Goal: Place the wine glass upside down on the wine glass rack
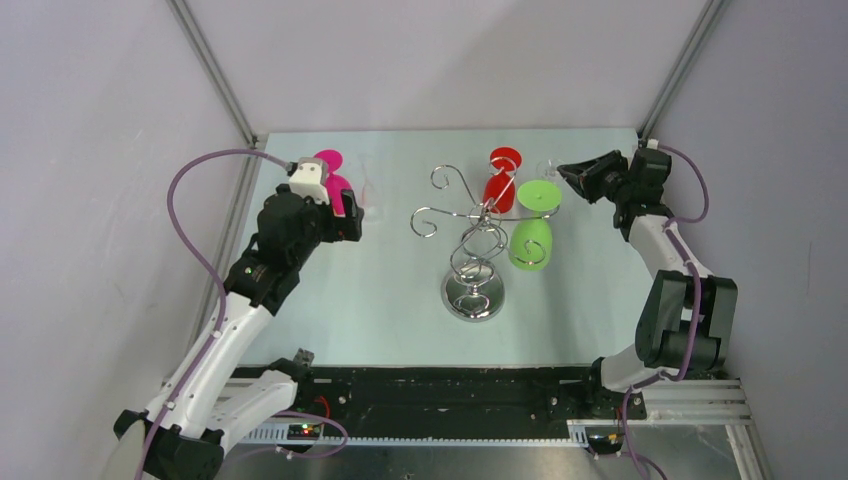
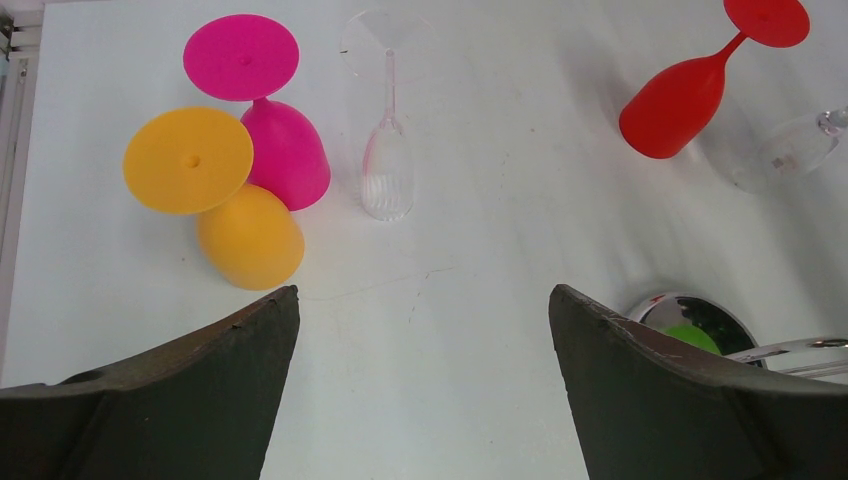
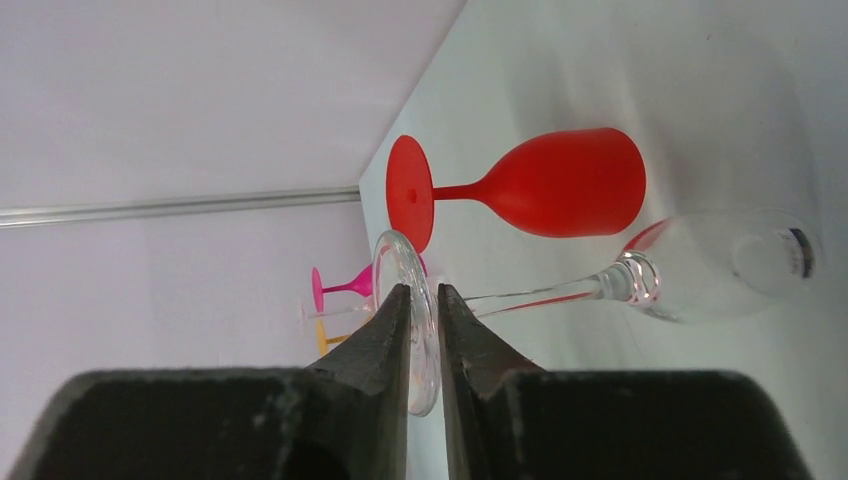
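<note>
The chrome wine glass rack (image 1: 473, 262) stands mid-table on its round mirrored base, which also shows in the left wrist view (image 2: 668, 312). A green glass (image 1: 530, 240) hangs upside down from one of its arms. My right gripper (image 3: 424, 296) is shut on the foot of a clear wine glass (image 3: 715, 265). The glass is held foot towards me behind the rack, beside an upside-down red glass (image 3: 565, 182). I cannot tell whether its bowl touches the table. My left gripper (image 2: 424, 300) is open and empty above the table at the left.
Upside-down pink (image 2: 287, 152) and orange (image 2: 250, 237) glasses and a clear flute (image 2: 388, 172) stand close together at the far left, ahead of the left gripper (image 1: 354, 216). The table's white walls close in at the back and both sides.
</note>
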`<state>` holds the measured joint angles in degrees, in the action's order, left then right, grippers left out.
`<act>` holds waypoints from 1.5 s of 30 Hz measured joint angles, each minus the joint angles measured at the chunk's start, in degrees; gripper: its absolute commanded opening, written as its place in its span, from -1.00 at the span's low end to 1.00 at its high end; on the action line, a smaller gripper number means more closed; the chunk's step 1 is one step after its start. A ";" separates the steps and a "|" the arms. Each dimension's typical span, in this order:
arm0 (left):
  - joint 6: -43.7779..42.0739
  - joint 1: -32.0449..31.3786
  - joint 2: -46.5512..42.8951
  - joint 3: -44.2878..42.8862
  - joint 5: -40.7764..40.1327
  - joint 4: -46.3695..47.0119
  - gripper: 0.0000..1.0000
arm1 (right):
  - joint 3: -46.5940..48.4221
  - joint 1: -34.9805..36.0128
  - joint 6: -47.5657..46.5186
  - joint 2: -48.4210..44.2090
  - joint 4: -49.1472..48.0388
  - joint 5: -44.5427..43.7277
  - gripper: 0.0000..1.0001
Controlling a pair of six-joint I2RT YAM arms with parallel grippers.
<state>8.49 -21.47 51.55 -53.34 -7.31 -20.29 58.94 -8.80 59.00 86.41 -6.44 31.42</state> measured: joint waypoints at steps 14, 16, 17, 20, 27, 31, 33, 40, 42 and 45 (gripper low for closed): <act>0.00 0.00 0.00 0.00 -0.04 0.00 0.99 | -0.59 -0.85 1.03 -1.51 -0.63 -0.13 -1.00; 0.00 0.00 -0.02 0.00 -0.07 -0.02 1.00 | -0.85 -1.42 1.01 -3.19 -0.57 -0.68 -1.00; 0.00 0.00 -0.02 0.00 -0.20 0.00 0.99 | -0.90 -1.73 0.98 -4.20 -0.50 -1.03 -1.00; -0.02 0.00 -0.13 0.00 -1.46 -0.02 0.99 | -0.96 -2.84 0.92 -8.81 -0.20 -2.51 -1.00; 0.00 0.00 -1.11 0.00 -3.13 0.04 0.99 | 4.09 -8.24 0.92 -21.11 4.42 -5.14 -1.00; 0.02 0.00 -1.64 0.00 -3.04 0.31 0.99 | 11.72 -11.08 1.49 -24.26 8.48 -5.38 -1.00; 0.00 0.00 -2.19 -0.04 -2.99 0.50 0.99 | 16.59 -11.82 2.38 -24.96 11.02 -5.09 -1.00; -1.27 0.00 -7.91 -2.93 -2.01 0.72 0.99 | 36.30 -11.39 7.65 -24.02 16.04 -0.17 -1.00; -2.47 -0.02 -10.21 -4.50 -0.28 2.01 0.99 | 40.87 -10.51 9.86 -23.45 15.91 1.38 -1.00; -4.83 0.00 -13.53 -6.69 4.31 6.19 0.99 | 47.60 -6.95 13.03 -21.75 15.82 3.28 -1.00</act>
<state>3.66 -21.47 38.02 -60.03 -3.01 -14.11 106.54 -15.75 72.03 64.66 9.39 34.70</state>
